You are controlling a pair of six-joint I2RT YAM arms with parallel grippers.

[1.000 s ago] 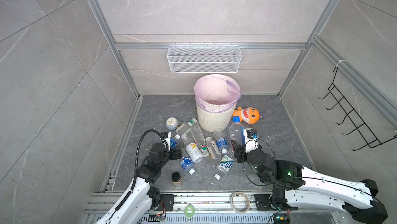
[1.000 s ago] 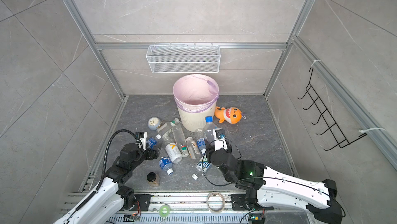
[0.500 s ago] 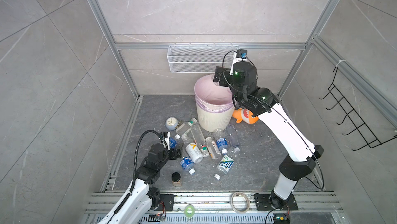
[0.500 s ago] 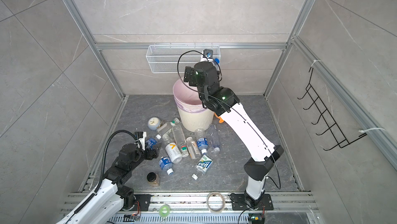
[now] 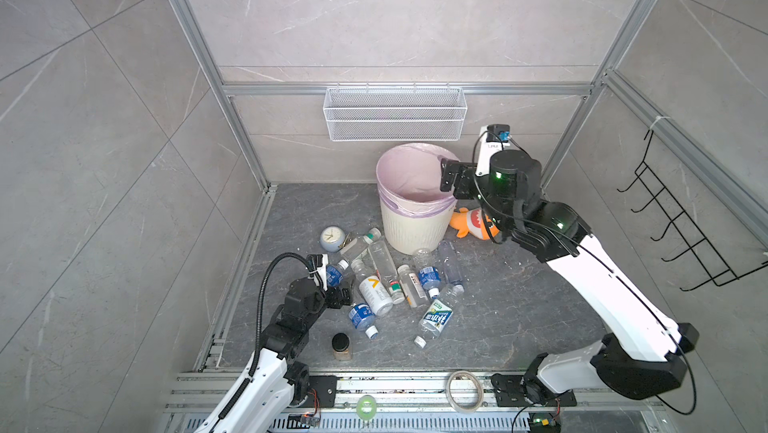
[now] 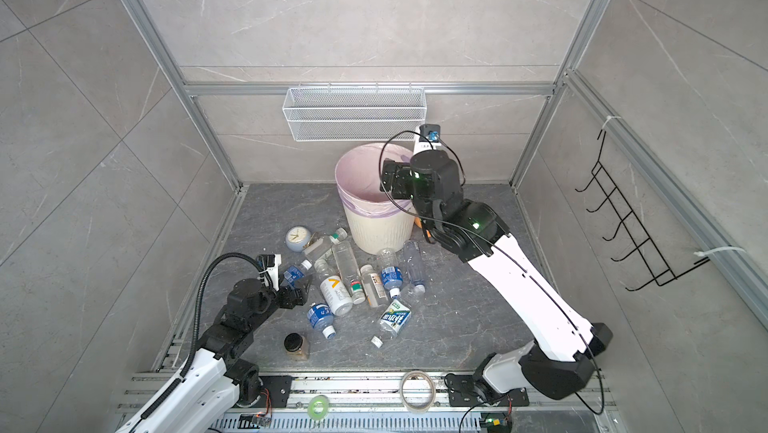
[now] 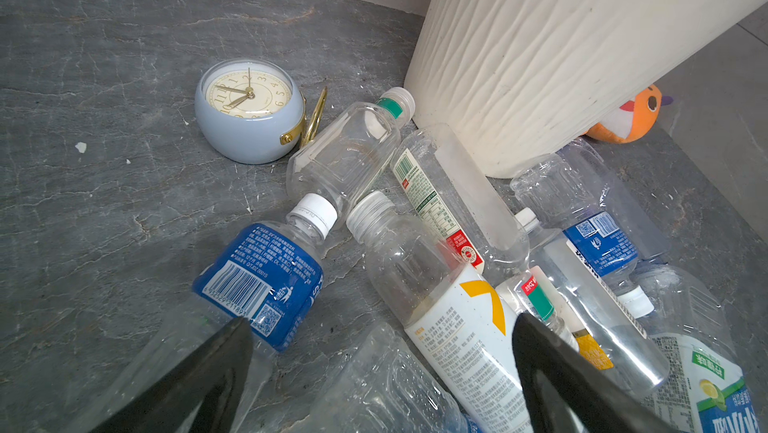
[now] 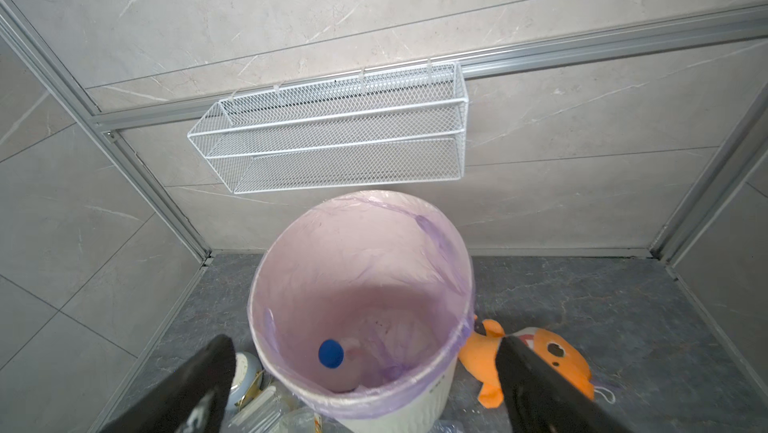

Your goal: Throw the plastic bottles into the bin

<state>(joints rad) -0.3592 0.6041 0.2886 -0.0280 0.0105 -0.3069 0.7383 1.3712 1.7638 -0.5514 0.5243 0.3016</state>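
Several clear plastic bottles (image 5: 376, 291) (image 6: 336, 294) lie in a heap on the grey floor in front of the bin (image 5: 409, 227) (image 6: 380, 235). My left gripper (image 5: 343, 296) (image 7: 380, 321) hangs low at the heap's left edge, open. A crumpled clear bottle (image 7: 386, 381) lies under the gap, ungripped, with a blue-labelled one (image 7: 266, 281) beside it. My right gripper (image 5: 449, 175) (image 8: 363, 341) is open and empty above the bin's right rim. Inside the pink liner lies a bottle with a blue cap (image 8: 331, 353).
A pale blue clock (image 5: 332, 238) sits left of the bin and an orange plush fish (image 5: 473, 223) to its right. A black-lidded jar (image 5: 341, 345) stands near the front. The wire-mesh basket (image 5: 395, 113) hangs on the back wall, a black hook rack (image 5: 681, 219) on the right wall.
The right gripper rose from the heap, shut on a blue-capped bottle, to above the bin and opened; the bottle now lies inside. The left gripper opened a little wider.
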